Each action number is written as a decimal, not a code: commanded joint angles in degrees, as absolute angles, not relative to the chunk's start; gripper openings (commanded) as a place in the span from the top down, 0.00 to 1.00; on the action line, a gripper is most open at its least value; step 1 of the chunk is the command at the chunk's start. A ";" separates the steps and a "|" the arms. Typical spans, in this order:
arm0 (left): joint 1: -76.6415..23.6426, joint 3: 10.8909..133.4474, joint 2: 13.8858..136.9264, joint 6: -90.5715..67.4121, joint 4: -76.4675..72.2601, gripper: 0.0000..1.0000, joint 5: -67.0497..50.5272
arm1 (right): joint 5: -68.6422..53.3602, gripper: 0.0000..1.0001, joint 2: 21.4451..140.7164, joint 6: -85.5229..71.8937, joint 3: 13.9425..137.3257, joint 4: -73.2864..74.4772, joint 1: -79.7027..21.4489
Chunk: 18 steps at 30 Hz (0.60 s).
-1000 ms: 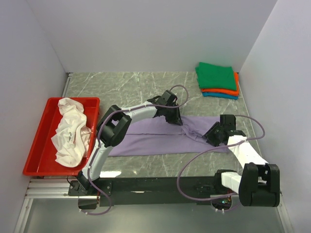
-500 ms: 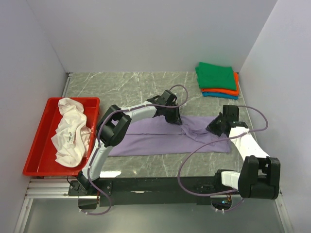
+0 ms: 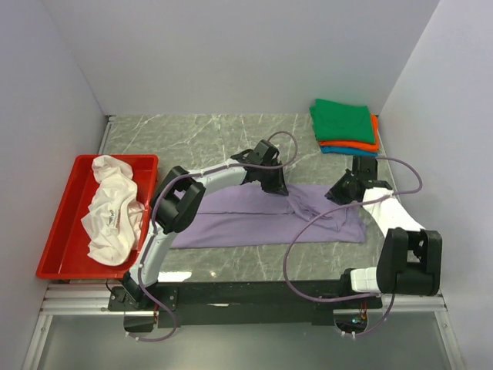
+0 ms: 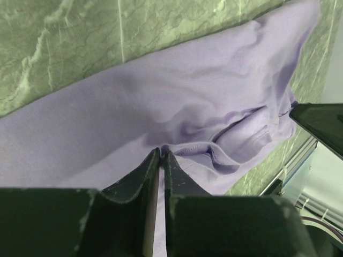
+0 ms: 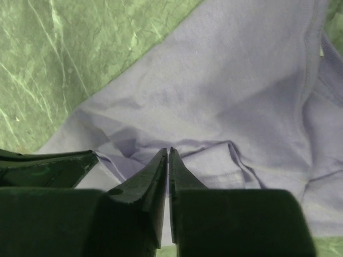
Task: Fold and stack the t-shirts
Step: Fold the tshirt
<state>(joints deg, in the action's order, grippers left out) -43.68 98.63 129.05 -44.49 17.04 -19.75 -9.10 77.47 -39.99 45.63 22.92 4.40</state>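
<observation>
The lavender t-shirt [image 3: 231, 220] lies spread across the middle of the table. My left gripper [image 3: 279, 187] sits at its far edge, shut, with a raised fold of the lavender cloth [image 4: 161, 96] pinched at its tips [image 4: 161, 153]. My right gripper [image 3: 337, 194] is close to its right and is shut on nothing, above the same shirt [image 5: 230, 80]. A white t-shirt [image 3: 112, 208] lies crumpled in the red tray [image 3: 58, 231]. Folded green [image 3: 343, 119], orange [image 3: 375, 142] and teal [image 3: 347, 151] t-shirts are stacked at the back right.
The red tray stands along the table's left side beside the wall. Walls close in the table on the left, back and right. Green marble tabletop [image 3: 192, 139] shows behind the lavender shirt. The two grippers are a short distance apart.
My right gripper has moved toward the back of the table and closed empty above the lavender cloth near the shirt's right end. The left gripper has shifted slightly backward, still pinching the cloth.
</observation>
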 commanded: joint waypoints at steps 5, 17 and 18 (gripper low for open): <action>-43.33 97.47 125.24 -43.68 14.86 0.88 -21.27 | -7.65 0.61 65.32 -38.76 40.88 25.83 5.62; -43.33 96.07 124.89 -44.21 13.62 0.89 -21.88 | -9.49 0.61 61.96 -39.29 33.93 25.67 7.12; -43.33 96.06 124.72 -44.30 13.62 0.89 -21.71 | -9.58 0.60 62.31 -39.46 33.75 25.14 7.12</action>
<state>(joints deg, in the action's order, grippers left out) -43.46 96.33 128.84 -44.45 15.92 -20.73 -8.86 61.63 -39.35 34.28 26.76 6.66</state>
